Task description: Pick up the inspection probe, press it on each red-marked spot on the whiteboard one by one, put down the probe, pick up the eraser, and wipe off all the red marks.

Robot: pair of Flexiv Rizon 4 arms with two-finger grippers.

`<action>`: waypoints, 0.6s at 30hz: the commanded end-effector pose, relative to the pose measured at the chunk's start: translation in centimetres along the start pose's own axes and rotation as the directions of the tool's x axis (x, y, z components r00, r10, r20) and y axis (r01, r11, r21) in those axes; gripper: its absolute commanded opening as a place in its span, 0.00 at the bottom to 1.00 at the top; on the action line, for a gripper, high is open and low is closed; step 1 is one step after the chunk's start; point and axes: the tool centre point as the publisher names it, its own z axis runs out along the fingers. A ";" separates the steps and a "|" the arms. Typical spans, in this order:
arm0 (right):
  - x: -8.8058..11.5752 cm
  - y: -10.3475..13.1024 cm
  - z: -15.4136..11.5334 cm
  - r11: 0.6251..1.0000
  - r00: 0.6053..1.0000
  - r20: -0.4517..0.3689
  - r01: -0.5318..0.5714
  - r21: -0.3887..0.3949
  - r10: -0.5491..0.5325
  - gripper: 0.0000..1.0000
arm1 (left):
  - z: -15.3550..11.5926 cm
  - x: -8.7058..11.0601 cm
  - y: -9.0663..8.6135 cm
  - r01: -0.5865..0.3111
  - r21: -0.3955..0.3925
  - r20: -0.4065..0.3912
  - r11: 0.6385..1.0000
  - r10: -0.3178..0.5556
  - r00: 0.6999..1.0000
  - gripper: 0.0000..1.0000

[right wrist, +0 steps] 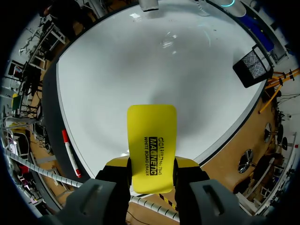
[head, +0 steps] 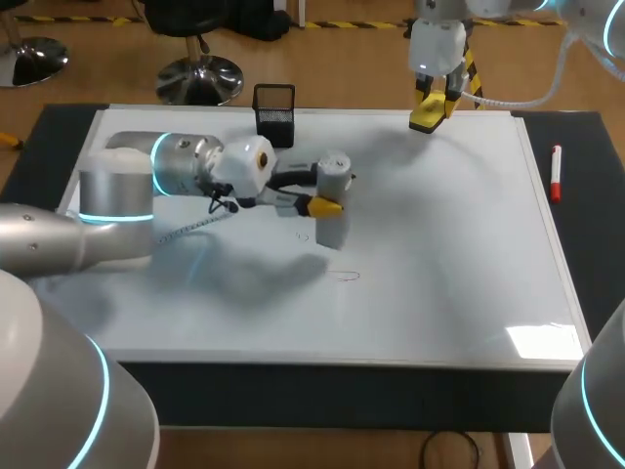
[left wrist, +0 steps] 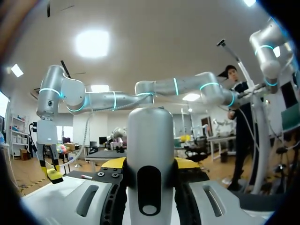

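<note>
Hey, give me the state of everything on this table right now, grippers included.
Probe, upright, clamped in the left gripper.
Eraser, clamped in the right gripper, lifted above the board's far edge.
Whiteboard, faint red marks not yet wiped.
Marker, lying beside the whiteboard.
Mesh cup, upright.

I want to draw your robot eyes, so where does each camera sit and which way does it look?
Head view: above and behind me, looking down on the whiteboard; my left arm and right arm both show.
Left wrist view: on my left wrist, looking level across the whiteboard into the room; the left jaws hold the probe.
Right wrist view: on my right wrist, looking down at the whiteboard; the right jaws hold the eraser.
Shared: the head and left wrist views both show that eraser.
</note>
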 end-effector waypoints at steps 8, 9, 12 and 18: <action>0.0 -0.1 -0.2 1.000 1.000 -0.005 0.002 0.000 -0.002 0.00 | -5.8 -1.6 -3.7 -0.049 -0.015 0.142 0.999 0.051 0.989 0.00; 0.0 -0.1 -0.2 1.000 1.000 -0.005 0.002 0.000 -0.002 0.00 | -6.6 -2.0 -4.0 -0.051 -0.027 0.160 0.998 0.055 0.986 0.00; 0.0 -0.1 -0.2 1.000 1.000 -0.005 0.002 0.000 -0.002 0.00 | -8.4 -2.7 -4.6 -0.057 -0.032 0.200 0.998 0.062 0.978 0.00; 0.0 -0.1 -0.2 1.000 1.000 -0.005 0.002 0.000 -0.002 0.00 | -12.3 -3.8 -5.8 -0.058 -0.027 0.289 0.998 0.063 0.955 0.00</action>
